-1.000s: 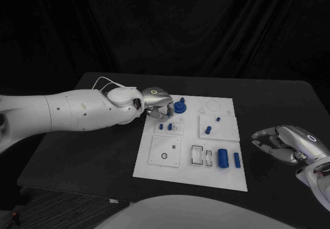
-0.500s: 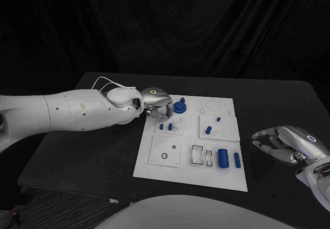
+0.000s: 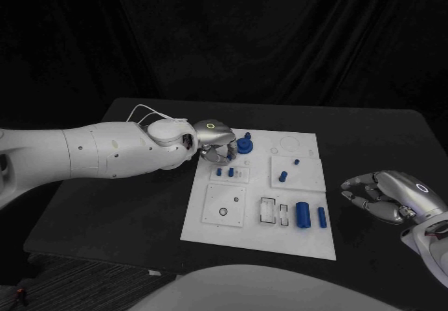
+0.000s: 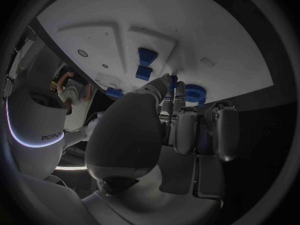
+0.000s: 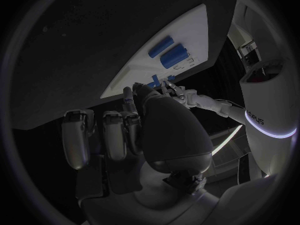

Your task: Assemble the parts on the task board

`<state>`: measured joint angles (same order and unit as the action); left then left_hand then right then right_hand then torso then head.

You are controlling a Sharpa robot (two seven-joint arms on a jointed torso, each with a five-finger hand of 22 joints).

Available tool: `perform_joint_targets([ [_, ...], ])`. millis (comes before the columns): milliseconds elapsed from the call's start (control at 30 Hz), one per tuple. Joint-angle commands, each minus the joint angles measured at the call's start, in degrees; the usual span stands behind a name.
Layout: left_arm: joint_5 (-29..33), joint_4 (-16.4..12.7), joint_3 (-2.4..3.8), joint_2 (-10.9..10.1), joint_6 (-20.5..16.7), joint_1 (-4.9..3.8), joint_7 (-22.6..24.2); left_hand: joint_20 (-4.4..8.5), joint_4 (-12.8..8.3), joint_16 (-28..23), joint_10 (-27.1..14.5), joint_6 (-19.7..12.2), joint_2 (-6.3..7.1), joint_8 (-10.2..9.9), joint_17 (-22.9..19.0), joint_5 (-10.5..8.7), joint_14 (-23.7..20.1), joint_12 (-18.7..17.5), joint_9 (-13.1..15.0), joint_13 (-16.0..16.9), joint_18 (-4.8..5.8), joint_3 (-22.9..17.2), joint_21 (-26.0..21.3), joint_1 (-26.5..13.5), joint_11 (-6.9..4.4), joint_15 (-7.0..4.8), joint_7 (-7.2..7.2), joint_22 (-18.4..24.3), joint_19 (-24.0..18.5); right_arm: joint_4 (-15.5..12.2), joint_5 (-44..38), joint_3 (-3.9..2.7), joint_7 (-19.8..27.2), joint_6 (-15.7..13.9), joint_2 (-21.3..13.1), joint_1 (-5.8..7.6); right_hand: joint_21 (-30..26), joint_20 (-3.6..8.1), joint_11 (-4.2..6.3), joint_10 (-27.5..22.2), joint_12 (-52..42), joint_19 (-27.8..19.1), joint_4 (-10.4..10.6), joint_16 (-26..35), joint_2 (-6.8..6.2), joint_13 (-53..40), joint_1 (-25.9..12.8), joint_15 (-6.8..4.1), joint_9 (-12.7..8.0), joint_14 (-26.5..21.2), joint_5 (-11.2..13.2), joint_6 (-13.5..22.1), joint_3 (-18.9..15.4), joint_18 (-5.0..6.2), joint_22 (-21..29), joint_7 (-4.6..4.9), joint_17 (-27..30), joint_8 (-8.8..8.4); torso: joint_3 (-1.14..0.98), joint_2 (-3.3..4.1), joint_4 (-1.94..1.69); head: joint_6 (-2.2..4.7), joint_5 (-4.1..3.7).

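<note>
The white task board (image 3: 224, 223) lies in the middle of the table. My left hand (image 3: 215, 138) hovers over its far left corner, just beside a round blue gear part (image 3: 245, 145). In the left wrist view the left hand (image 4: 165, 115) has thumb and a finger closed together on a small blue part (image 4: 174, 79), with the gear (image 4: 195, 92) right behind the fingers. Two small blue pegs (image 3: 225, 172) stand below the hand. My right hand (image 3: 388, 195) rests off the board's right side, fingers curled in and holding nothing.
Two small blue pieces (image 3: 283, 175) sit on the board's raised right panel. A large blue cylinder (image 3: 302, 214) and a thinner one (image 3: 322, 217) lie near the front right. Bare black table (image 3: 122, 214) surrounds the board. A white cable (image 3: 140, 111) loops behind my left wrist.
My left hand has edged slightly to the right, closer to the blue gear. The right hand has stayed where it was.
</note>
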<state>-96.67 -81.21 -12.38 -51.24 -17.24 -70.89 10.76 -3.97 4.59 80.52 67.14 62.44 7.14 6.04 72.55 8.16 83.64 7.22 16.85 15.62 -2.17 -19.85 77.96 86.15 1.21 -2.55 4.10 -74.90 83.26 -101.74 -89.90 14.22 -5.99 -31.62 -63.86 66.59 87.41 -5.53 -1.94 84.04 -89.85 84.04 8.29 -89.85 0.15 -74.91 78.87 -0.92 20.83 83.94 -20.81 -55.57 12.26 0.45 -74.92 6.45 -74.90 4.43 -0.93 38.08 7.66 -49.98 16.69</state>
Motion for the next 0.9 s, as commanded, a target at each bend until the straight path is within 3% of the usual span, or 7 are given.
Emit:
perform_joint_targets([
  [33,0.2,-0.2,0.03,0.2,0.8,0.09,0.1,-0.03,0.2,-0.3,0.2,-0.4,-0.13,-0.2,0.0,-0.13,-0.5,0.3,-0.1,0.0,-0.62,-0.2,-0.3,-0.5,-0.02,-0.05,0.1,-11.4,-0.3,0.0,-0.2,-0.02,-0.9,0.3,0.0,-0.13,-0.2,0.44,0.0,6.0,-0.1,3.7,0.0,-0.2,-0.26,-15.1,-0.2,-0.43,0.0,6.1,0.0,-0.4,0.3,0.41,-14.0,0.08,-15.1,0.14,-0.01,0.0,0.0,-0.02,0.11],
  [600,0.2,-0.2,0.03,0.3,2.4,0.16,-0.5,-0.03,0.4,-0.4,0.4,-0.4,-0.18,-0.3,-0.2,-0.27,-0.6,0.3,-0.1,0.0,-0.64,-0.2,-0.4,-0.6,-0.03,-0.05,0.09,-11.4,-0.4,-0.1,-0.2,-0.02,-0.9,0.4,0.1,-0.14,-0.2,0.44,0.0,6.0,-0.1,3.7,0.0,-0.2,-0.26,-15.1,-0.2,-0.43,0.0,6.1,0.0,-0.4,0.3,0.41,-14.0,0.08,-15.1,0.14,0.01,-0.07,0.03,-0.02,0.35],
  [900,0.2,0.4,0.02,0.8,2.8,0.39,-0.9,0.07,0.5,-0.9,-0.6,-2.0,0.21,-1.3,-1.0,-0.4,-1.0,-0.8,-0.5,-0.4,-0.77,-0.3,-1.0,-0.9,-0.08,-0.16,-0.43,-11.2,-0.7,-0.2,-0.2,-0.02,-0.9,0.4,0.0,-0.15,-0.2,0.46,0.02,6.0,-0.1,3.8,0.0,-0.2,-0.26,-15.1,-0.2,-0.45,0.0,6.1,0.0,-0.4,0.3,0.4,-14.0,0.08,-15.1,0.1,0.03,-0.02,0.04,-0.02,0.03],
])
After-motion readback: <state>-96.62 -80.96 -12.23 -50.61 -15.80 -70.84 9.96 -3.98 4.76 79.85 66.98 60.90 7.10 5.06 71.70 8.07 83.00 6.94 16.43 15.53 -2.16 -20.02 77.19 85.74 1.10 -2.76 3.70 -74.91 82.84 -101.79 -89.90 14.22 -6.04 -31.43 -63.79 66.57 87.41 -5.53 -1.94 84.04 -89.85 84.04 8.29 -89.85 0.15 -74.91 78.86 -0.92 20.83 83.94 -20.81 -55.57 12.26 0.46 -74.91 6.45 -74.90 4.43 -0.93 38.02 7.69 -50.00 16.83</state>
